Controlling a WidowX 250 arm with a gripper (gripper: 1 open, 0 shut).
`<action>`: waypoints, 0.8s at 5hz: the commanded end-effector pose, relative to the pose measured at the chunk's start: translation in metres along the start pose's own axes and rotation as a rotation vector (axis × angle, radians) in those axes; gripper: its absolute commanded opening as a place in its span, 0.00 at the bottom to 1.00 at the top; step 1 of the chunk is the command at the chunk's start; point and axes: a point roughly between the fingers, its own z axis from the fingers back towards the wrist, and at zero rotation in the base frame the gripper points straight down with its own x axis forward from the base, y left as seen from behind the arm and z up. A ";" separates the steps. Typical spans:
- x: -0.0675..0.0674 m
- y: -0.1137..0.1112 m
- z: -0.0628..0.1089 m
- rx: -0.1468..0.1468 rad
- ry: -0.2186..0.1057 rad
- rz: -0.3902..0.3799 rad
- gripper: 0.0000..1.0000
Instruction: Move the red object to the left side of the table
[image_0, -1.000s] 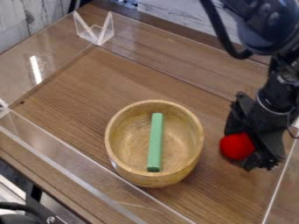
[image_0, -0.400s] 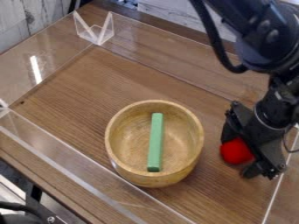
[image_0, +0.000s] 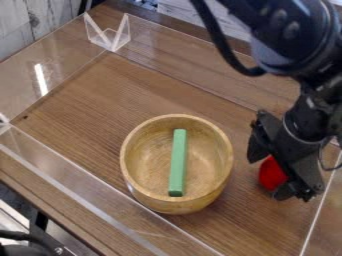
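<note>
Camera view, from the near side of the table: the red object (image_0: 273, 174) sits on the wood-grain table (image_0: 107, 95) at its right side, close to the right acrylic wall and just right of the wooden bowl (image_0: 177, 164). The black gripper (image_0: 282, 168) points steeply down over it, its jaws spread wide with one dark finger on either side of the toy; the fingers straddle the red object rather than pinch it, and whether either one touches it cannot be told from here. The toy's lower edge looks to be resting on the tabletop, not lifted.

A green stick (image_0: 178, 160) lies along the inside of the bowl, apart from the action. A small clear stand (image_0: 107, 33) rests at the far left corner.

As a judgement, the task is barely under way: the red object is on the wrong side, with no grip made. Closing on the toy, lifting it, carrying it past the bowl and setting it down on the open left stretch of wood all remain to be done.
</note>
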 end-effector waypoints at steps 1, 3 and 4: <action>0.000 0.014 0.019 0.014 -0.079 0.051 1.00; 0.007 -0.006 0.034 0.017 -0.105 0.007 0.00; -0.004 0.007 0.057 0.044 -0.138 0.005 0.00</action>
